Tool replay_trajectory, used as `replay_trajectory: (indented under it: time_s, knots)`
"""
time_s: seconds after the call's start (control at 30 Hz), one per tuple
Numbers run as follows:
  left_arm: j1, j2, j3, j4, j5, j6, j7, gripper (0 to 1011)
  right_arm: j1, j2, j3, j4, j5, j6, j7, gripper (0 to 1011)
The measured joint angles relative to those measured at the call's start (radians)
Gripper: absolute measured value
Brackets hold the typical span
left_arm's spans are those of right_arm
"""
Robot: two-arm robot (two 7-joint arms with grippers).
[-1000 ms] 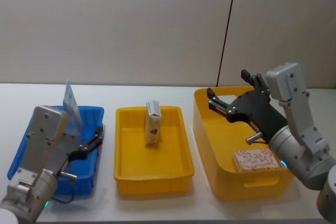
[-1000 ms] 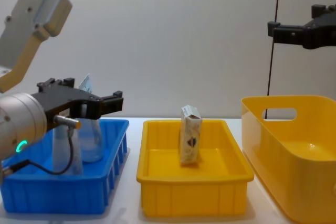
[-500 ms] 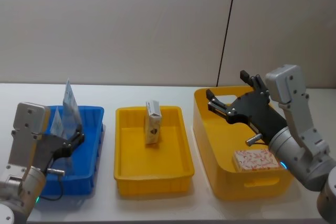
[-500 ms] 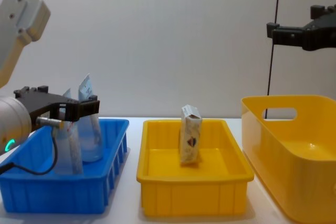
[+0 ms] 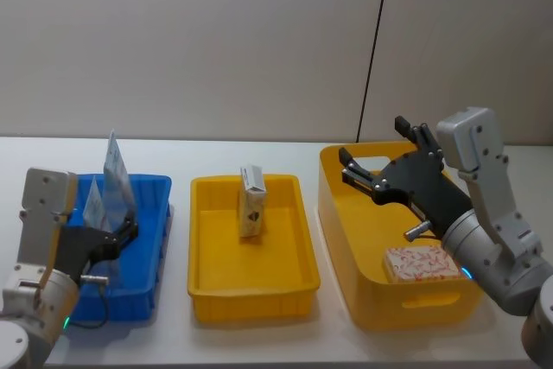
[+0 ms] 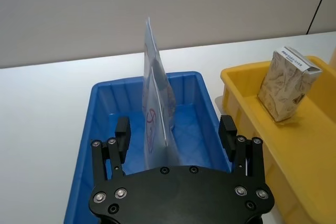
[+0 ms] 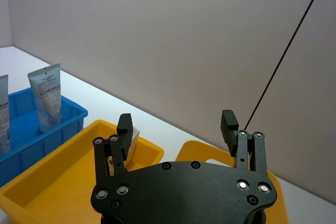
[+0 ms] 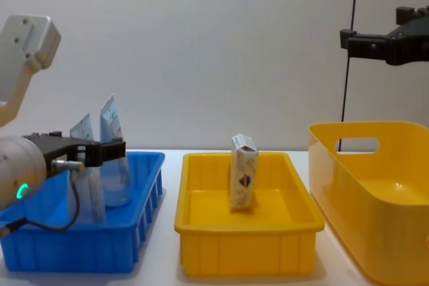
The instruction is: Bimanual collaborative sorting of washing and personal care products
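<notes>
**Squeeze tubes (image 5: 114,166) stood in blue bin (image 5: 151,181), both grippers open**

A white carton (image 5: 251,202) is stood upright in the yellow tray (image 5: 255,300), at 3 o'clock from the blue bin. A patterned carton (image 5: 421,264) is laid flat in the deep yellow bin (image 5: 415,304), farther toward 3 o'clock. The left gripper (image 6: 175,127) is held at the blue bin's 6 o'clock end, near the tubes, jaws spread and nothing gripped. The right gripper (image 7: 177,120) is held spread and empty above the deep yellow bin.

Blue bin (image 5: 149,186) left, shallow yellow tray (image 5: 255,302) middle, deep yellow handled bin (image 5: 380,304) right, apart in a row on white table (image 5: 259,345); black cable (image 5: 373,49) behind.
</notes>
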Motion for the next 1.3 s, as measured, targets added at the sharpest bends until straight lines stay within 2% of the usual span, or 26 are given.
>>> replay_trajectory:
  time_s: [0.37,0.7,0.73,1.0,1.1,1.3]
  knots:
    - [-0.056,-0.047,-0.005,0.101,-0.021,0.006,-0.026,974,0.000,0.000,0.000,0.000,0.000,-0.001,0.000,1004]
    - [-0.097,-0.074,0.000,0.173,-0.009,0.009,-0.025,673,0.000,0.000,0.000,0.000,0.000,-0.002,0.000,1004]
    - [-0.101,-0.077,0.001,0.180,-0.005,0.010,-0.022,673,0.000,0.000,0.000,0.000,0.000,-0.002,0.000,1004]
    - [-0.120,-0.083,0.013,0.209,0.031,0.014,-0.001,387,0.000,0.000,0.000,0.000,0.000,-0.002,0.000,1004]
    - [-0.124,-0.083,0.016,0.213,0.045,0.014,0.008,334,0.000,0.000,0.000,0.000,0.000,-0.002,0.000,1004]
    - [-0.126,-0.081,0.019,0.214,0.066,0.014,0.018,293,0.000,0.000,0.000,0.000,0.000,-0.002,0.000,1004]
